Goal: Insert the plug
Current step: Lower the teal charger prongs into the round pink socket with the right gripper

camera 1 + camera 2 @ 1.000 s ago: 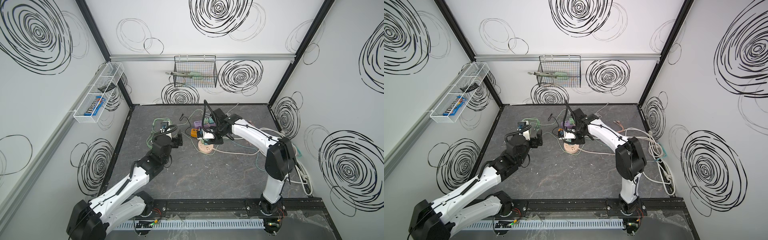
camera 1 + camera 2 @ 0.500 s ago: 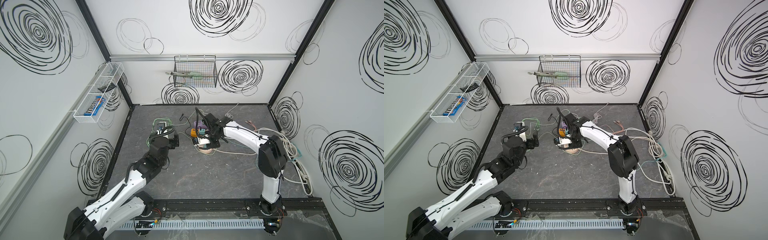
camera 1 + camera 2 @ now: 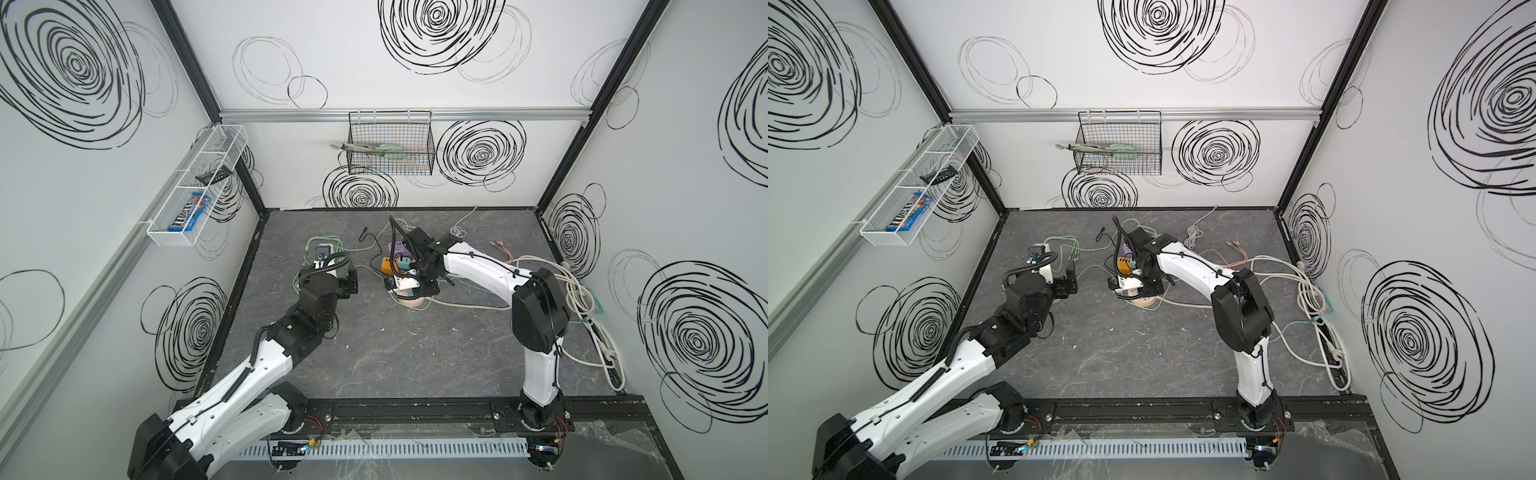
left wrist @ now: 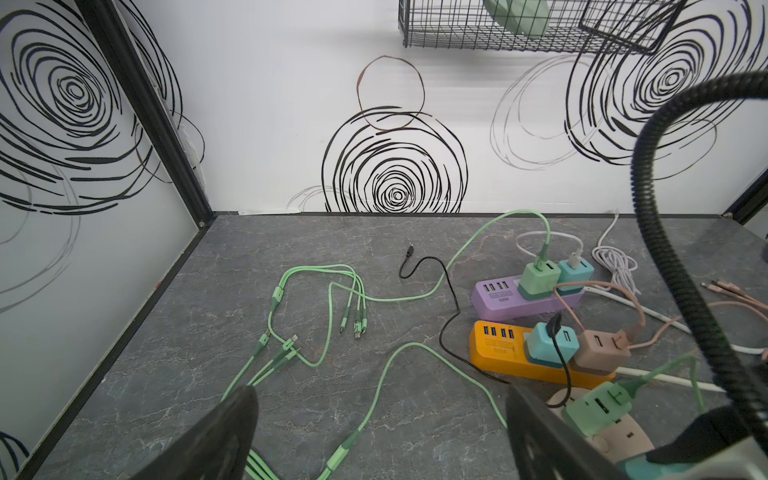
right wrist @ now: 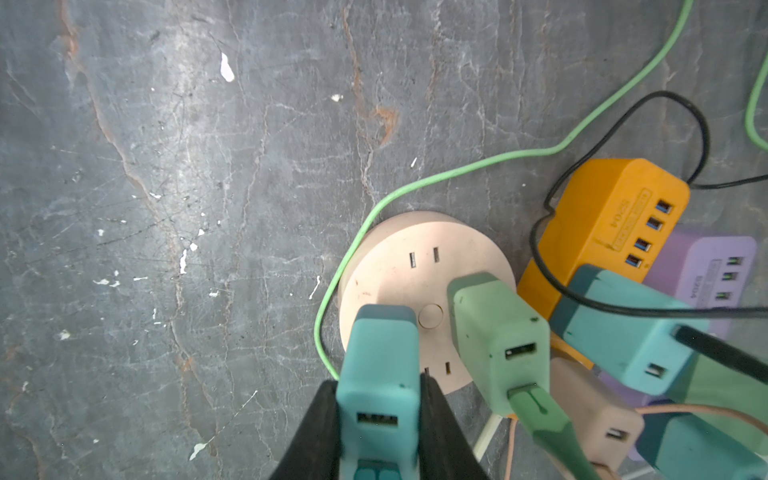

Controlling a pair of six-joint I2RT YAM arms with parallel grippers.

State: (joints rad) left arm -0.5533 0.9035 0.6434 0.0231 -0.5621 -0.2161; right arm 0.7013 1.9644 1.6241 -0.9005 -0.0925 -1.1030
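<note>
Though boxy, matte teal plug [image 5: 380, 374] between jaws over round socket [image 5: 399, 266].

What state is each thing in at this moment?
right hand: shut on teal charger
left hand: open, empty
teal charger: held at round socket; seating unclear
green charger: plugged into round socket
orange strip: two outlets taken
purple strip: two outlets taken

Grey tabletop [image 3: 415, 353] bears orange strip [image 4: 494, 347], round socket [image 5: 399, 274], cables [image 4: 615, 259].
</note>
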